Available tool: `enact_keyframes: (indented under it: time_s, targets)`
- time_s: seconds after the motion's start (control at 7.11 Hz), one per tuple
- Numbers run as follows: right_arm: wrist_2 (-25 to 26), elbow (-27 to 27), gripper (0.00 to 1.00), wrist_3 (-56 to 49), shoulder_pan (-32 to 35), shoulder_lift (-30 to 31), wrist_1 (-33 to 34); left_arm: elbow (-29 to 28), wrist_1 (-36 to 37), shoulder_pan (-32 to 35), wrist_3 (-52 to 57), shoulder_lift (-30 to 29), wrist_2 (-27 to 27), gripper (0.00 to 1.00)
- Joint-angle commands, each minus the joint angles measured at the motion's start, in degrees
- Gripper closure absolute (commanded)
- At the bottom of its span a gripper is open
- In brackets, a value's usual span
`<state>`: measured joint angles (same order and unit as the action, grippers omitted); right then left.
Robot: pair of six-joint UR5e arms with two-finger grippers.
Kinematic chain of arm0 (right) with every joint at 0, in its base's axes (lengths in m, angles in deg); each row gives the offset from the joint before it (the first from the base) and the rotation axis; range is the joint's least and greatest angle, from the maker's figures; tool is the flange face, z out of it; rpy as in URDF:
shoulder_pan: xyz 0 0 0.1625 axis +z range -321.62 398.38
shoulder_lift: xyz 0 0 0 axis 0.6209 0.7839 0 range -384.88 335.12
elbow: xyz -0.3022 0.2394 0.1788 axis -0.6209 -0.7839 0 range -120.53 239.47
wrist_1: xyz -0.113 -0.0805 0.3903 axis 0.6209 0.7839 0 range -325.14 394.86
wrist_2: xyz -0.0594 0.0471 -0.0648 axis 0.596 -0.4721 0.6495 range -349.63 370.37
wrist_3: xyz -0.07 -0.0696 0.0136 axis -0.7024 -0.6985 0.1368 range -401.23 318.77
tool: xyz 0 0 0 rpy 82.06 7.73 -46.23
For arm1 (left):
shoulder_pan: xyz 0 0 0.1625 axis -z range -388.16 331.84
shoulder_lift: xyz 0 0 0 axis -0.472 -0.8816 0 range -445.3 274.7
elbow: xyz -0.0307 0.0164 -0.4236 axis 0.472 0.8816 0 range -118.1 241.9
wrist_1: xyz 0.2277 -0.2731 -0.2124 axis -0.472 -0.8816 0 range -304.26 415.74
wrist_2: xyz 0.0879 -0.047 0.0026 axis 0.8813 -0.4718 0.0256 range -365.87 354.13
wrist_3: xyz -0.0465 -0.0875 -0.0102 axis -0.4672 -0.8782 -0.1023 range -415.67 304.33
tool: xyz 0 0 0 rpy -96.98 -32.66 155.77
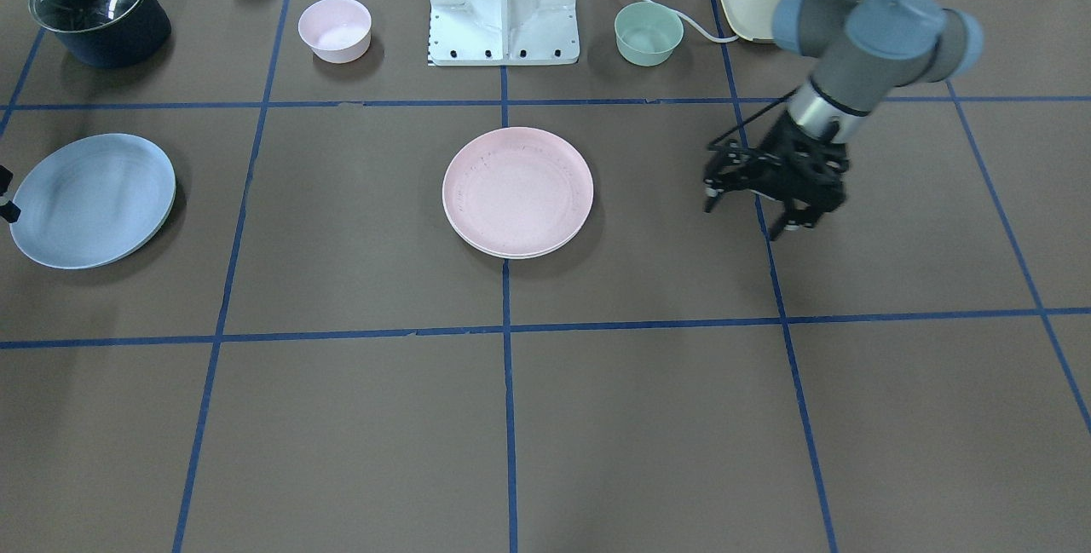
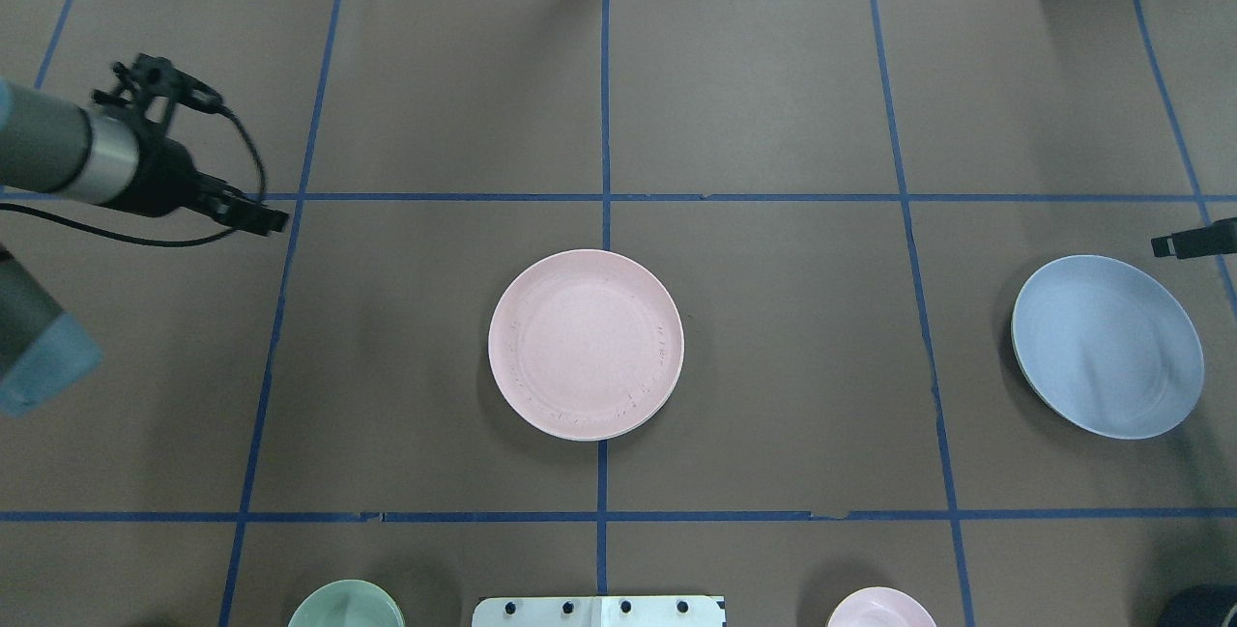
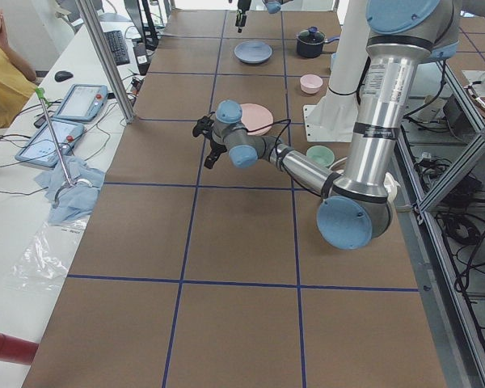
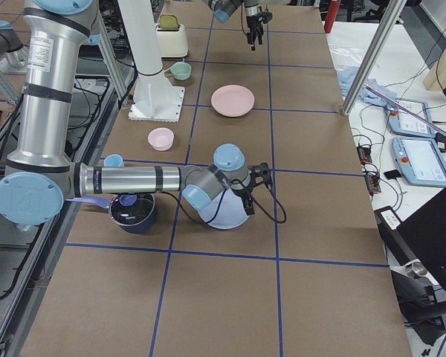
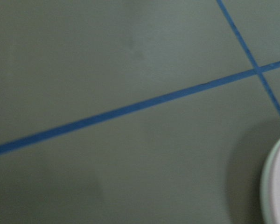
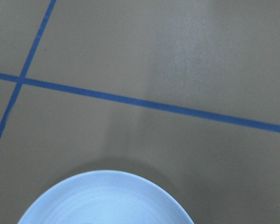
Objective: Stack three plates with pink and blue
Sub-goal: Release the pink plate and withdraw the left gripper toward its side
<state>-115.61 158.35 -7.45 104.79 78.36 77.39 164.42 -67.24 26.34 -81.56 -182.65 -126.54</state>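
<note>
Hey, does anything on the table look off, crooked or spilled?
Nothing is spilled or broken. The pink plate sits slightly off-centre on the cream plate, whose rim peeks out along one side. The blue plate lies apart from them, not yet stacked.

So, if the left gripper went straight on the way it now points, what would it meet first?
Probably the bare table, short of the pink plate. The left gripper tilts downward, and its wrist view shows mostly table, a plate rim only at the edge. Depth is unclear.
</note>
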Motion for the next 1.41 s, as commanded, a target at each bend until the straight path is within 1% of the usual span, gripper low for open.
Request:
enact_keyframes:
  time_s: [0.0, 0.14, 0.28, 0.42, 0.56, 0.84, 1.12, 1.27]
  targets:
    - [2.65, -0.71, 0.04, 3.93, -3.73, 5.90, -7.64, -0.47, -0.06, 9.99, 16.03, 5.66, -5.70, 0.00]
    - [4.66, -2.72, 0.09, 3.58, -5.66, 6.00, -7.91, -0.30, -0.06, 9.92, 16.05, 5.76, -5.71, 0.00]
    - [6.16, -5.26, 0.11, 3.66, -7.59, 5.91, -11.22, -0.21, -0.06, 10.01, 16.05, 5.76, -5.71, 0.00]
    - [6.18, -6.50, 0.19, 3.75, -8.48, 5.91, -13.08, -0.03, -0.06, 10.01, 15.96, 5.85, -5.71, 0.00]
    - [6.18, -7.04, 0.27, 3.84, -9.27, 5.91, -13.18, -0.12, -0.06, 10.01, 16.05, 5.85, -5.54, 0.00]
    - [6.18, -7.92, 0.49, 3.40, -9.63, 5.91, -13.18, 0.06, -0.06, 10.01, 15.87, 5.85, -5.63, 0.00]
    - [6.26, -8.45, 0.54, 3.31, -9.63, 5.82, -13.27, 0.15, -0.06, 10.01, 15.61, 5.85, -5.63, 0.00]
    - [6.35, -9.06, 0.68, 3.40, -9.63, 5.65, -13.27, 0.15, -0.06, 10.01, 15.61, 5.85, -5.63, 0.00]
